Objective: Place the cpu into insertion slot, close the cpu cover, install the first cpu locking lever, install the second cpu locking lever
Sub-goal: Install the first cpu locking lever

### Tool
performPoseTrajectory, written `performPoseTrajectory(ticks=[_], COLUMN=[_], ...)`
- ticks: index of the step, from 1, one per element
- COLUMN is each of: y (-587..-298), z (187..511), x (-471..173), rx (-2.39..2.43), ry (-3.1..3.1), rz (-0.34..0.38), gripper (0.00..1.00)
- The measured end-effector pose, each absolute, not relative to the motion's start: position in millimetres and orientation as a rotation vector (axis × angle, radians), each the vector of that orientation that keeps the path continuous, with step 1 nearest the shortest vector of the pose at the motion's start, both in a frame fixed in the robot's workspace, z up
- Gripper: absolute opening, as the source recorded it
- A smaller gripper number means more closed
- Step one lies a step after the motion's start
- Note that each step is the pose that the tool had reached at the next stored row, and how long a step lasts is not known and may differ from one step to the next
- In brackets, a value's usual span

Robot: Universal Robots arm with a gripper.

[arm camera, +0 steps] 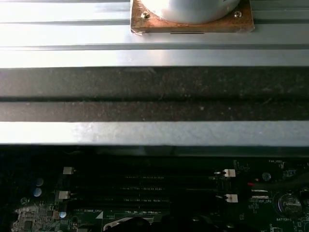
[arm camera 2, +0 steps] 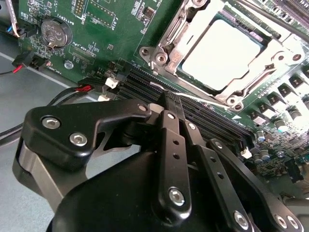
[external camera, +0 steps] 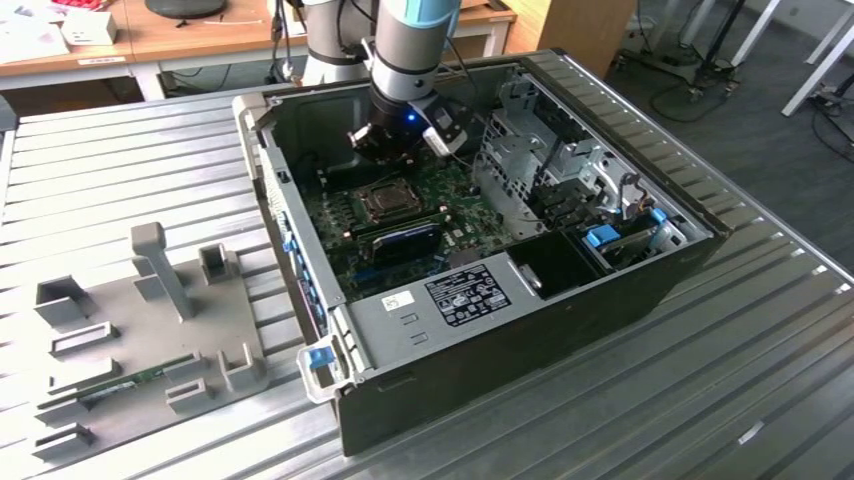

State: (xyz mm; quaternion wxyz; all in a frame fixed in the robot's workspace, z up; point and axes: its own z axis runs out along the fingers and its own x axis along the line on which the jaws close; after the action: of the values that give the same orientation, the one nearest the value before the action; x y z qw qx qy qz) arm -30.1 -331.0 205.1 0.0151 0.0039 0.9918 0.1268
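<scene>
A ribbed metal table [external camera: 747, 380] is seen in the exterior view, with wooden desks behind it, and on it an open black computer case [external camera: 534, 330] is laid on its side beside a grey holder plate [external camera: 134, 330]. Inside the case a green circuit board [external camera: 400, 225] is exposed. The arm's gripper [external camera: 400, 140] is held low over the far part of the board, just behind the socket. In the second wrist view the black fingers [arm camera 2: 171, 145] are drawn together to a narrow close with nothing gripped between them, their tips hung just above the long black memory slots [arm camera 2: 203, 116] beside the socket. The cpu [arm camera 2: 219, 53] is seated flat in the insertion slot [arm camera 2: 166, 36], its pale metal top facing upward. The cpu cover [arm camera 2: 256, 72] is lowered around the chip. In the first wrist view the memory slots are seen below the case's grey wall [arm camera: 154, 133].
</scene>
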Motion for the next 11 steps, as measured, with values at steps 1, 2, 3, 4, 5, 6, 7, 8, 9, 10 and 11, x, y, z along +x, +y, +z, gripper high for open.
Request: performPoseTrajectory(ticks=[1,2,3,4,5,6,7,8,9,10,11], y=[-331.0,-330.9,-330.9,-330.9,-330.9,-330.9,-331.0,-331.0,-331.0,-331.0,-331.0], z=[205.0,205.0,204.9,204.8,204.5,204.2,203.9,203.7,203.5,203.5,203.4], x=[-30.1,-30.1,-30.1,-30.1,-30.1,-30.1,-30.1,-30.1,-30.1,-30.1,-30.1], rx=[0.012,0.012,0.012,0.012,0.012,0.012,0.012,0.012,0.012,0.012,0.012], ry=[3.086,3.086,3.086,3.086,3.086,3.086,3.086,3.086,3.086,3.086,3.086], rz=[0.394,0.395,0.395,0.394,0.395,0.395,0.394,0.394,0.394,0.394,0.394], gripper=[0.1,0.1,0.1,0.1,0.1,0.1,0.1,0.1,0.1,0.1,0.1])
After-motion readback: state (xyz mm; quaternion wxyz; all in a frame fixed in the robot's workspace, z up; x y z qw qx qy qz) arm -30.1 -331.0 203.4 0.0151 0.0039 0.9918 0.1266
